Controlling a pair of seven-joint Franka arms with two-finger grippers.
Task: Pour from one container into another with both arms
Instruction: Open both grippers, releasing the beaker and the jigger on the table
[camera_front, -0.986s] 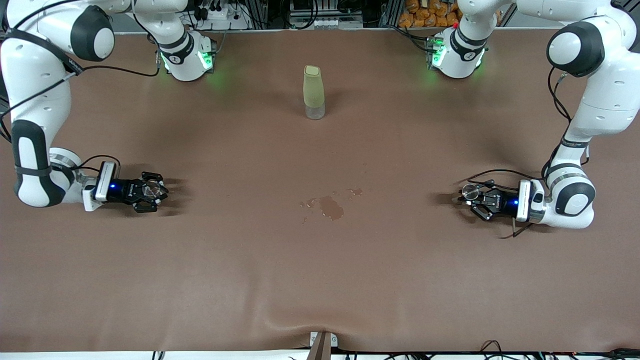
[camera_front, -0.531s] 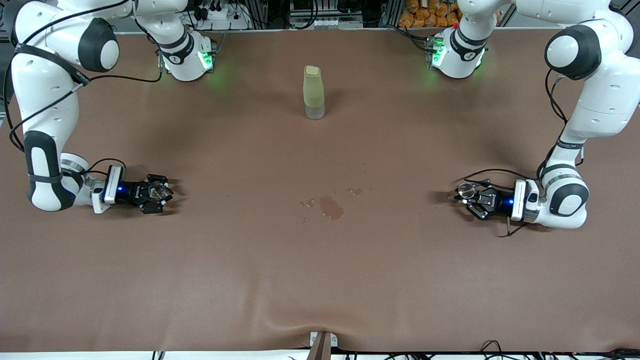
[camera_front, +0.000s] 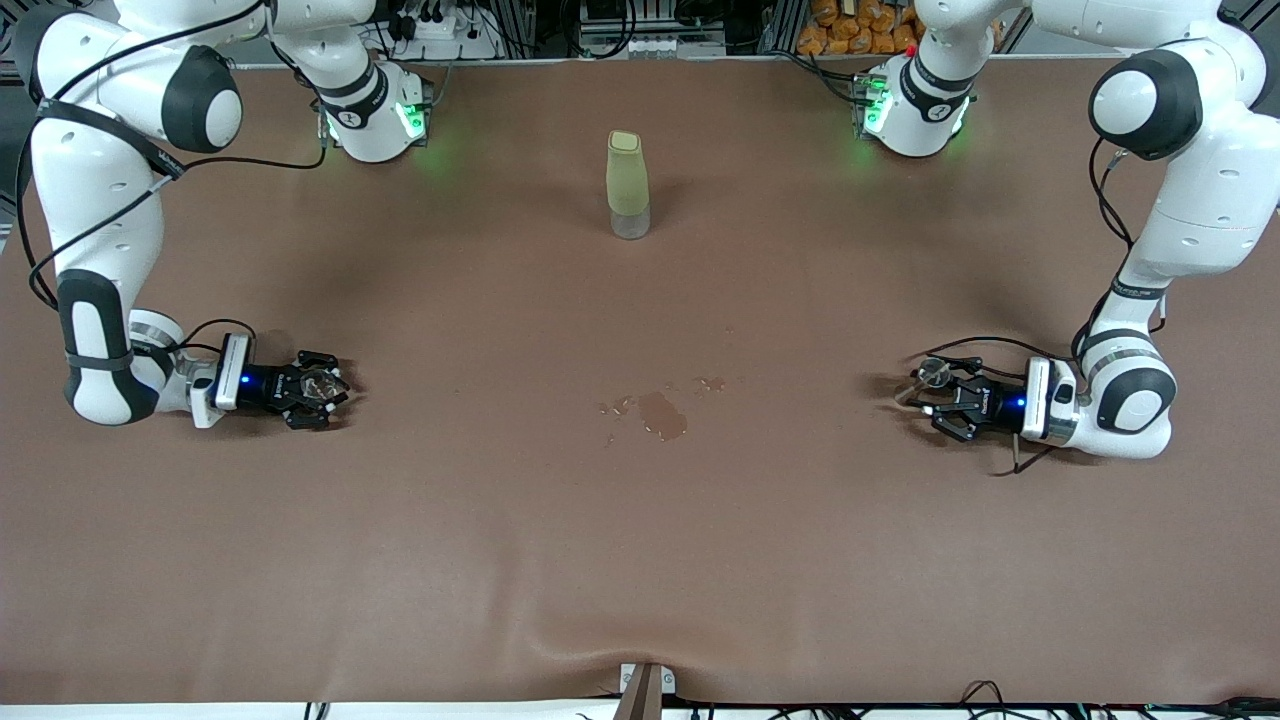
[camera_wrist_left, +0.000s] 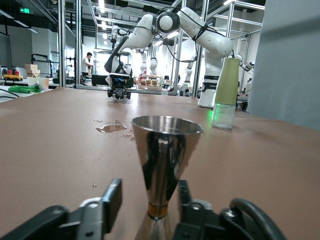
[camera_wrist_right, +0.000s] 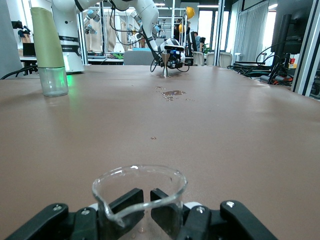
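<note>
A steel jigger (camera_front: 934, 373) (camera_wrist_left: 166, 145) stands upright on the brown table toward the left arm's end. My left gripper (camera_front: 928, 392) (camera_wrist_left: 148, 197) is low around its waist, open, with its fingers (camera_wrist_left: 112, 197) clear of the metal. Toward the right arm's end, my right gripper (camera_front: 322, 388) (camera_wrist_right: 150, 200) is shut on a clear glass beaker (camera_front: 318, 381) (camera_wrist_right: 140, 192), low at the table. Its fingers show close together through the glass.
A bottle with a green sleeve and clear base (camera_front: 628, 185) (camera_wrist_left: 226, 85) (camera_wrist_right: 48, 47) stands mid-table near the arms' bases. A small puddle (camera_front: 662, 413) (camera_wrist_left: 112, 127) (camera_wrist_right: 172, 93) lies on the table midway between the two grippers.
My left gripper's fingers have opened off the jigger. The right gripper with the beaker has come down toward the table.
</note>
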